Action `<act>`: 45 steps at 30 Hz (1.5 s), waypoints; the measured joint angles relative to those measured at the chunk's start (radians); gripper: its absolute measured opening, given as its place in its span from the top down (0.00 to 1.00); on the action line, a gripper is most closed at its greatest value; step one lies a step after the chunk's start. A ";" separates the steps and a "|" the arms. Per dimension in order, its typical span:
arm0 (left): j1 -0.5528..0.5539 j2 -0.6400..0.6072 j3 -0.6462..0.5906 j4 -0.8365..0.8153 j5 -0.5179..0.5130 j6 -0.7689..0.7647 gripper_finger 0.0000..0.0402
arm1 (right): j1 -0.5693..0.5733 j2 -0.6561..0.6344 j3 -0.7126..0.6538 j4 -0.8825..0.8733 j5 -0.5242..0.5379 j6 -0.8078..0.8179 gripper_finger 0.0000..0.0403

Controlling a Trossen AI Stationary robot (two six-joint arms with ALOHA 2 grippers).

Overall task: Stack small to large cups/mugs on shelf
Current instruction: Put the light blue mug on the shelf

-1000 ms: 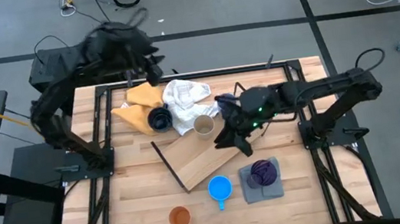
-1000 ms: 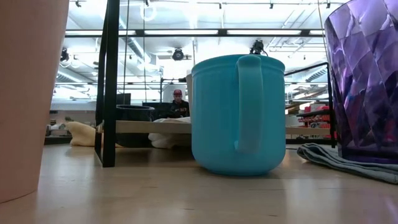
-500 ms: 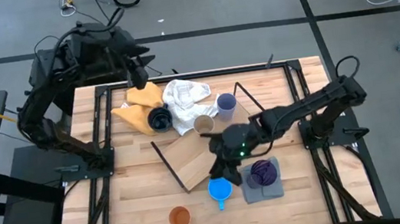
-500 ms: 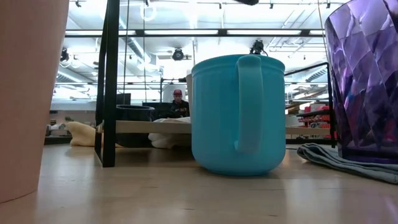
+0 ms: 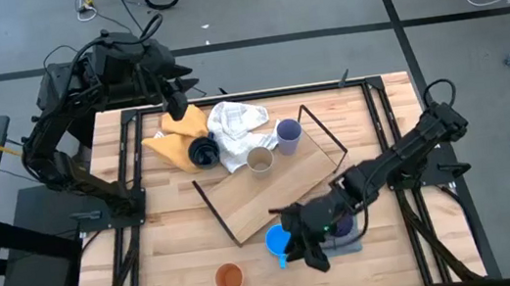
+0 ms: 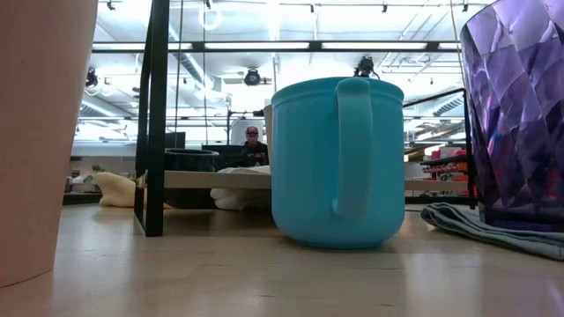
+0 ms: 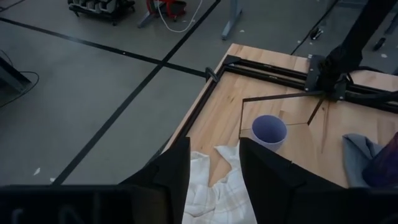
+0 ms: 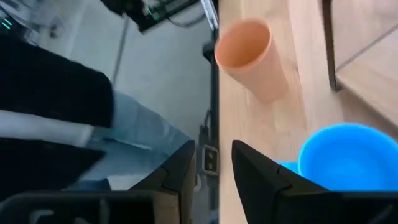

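Note:
My right gripper [image 5: 309, 250] is open and hangs well above the table by the table's near edge, just right of the bright blue mug [image 5: 280, 239]; nothing sits between its fingers [image 8: 213, 171]. The right wrist view shows the blue mug [image 8: 345, 155] beside the fingers and the orange cup [image 8: 249, 53] farther off. The orange cup [image 5: 228, 278] stands on the table. My arm largely hides the purple cup [image 5: 342, 216] on a grey cloth. Beige [image 5: 259, 161] and lavender [image 5: 288, 133] cups stand at the shelf's [image 5: 271, 188] far edge, with the navy mug [image 5: 203, 152] beside them. My left gripper [image 5: 174, 102] waits open over the far left.
A white cloth [image 5: 236, 126] and a yellow cloth [image 5: 175, 134] lie at the far side around the navy mug. The grey cloth [image 5: 339, 243] lies under the purple cup. A person in dark top and jeans [image 8: 68, 124] stands past the near edge. Bare tabletop [image 5: 177, 262] stretches near left.
My right arm has swung from above the shelf's right part toward the near edge and sunk somewhat, still well above the table, uncovering the lavender cup. My left gripper shifted slightly toward the table's left early on, then kept still. No cup has moved.

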 joint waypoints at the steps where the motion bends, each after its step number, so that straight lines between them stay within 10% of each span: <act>1: -0.004 0.000 0.000 -0.002 -0.001 0.000 0.64 | 0.008 0.012 0.000 0.000 0.010 0.000 0.72; 24: -0.072 0.000 0.000 -0.031 -0.004 -0.012 0.67 | -0.046 0.153 -0.001 0.000 -0.229 0.146 0.72; 36: -0.070 0.000 0.000 -0.031 -0.004 0.034 0.66 | -0.024 0.131 0.082 -0.281 -0.038 -0.452 0.72; 45: -0.070 0.000 0.000 -0.030 -0.004 0.037 0.66 | -0.092 0.132 0.130 -0.416 -0.059 -0.606 0.72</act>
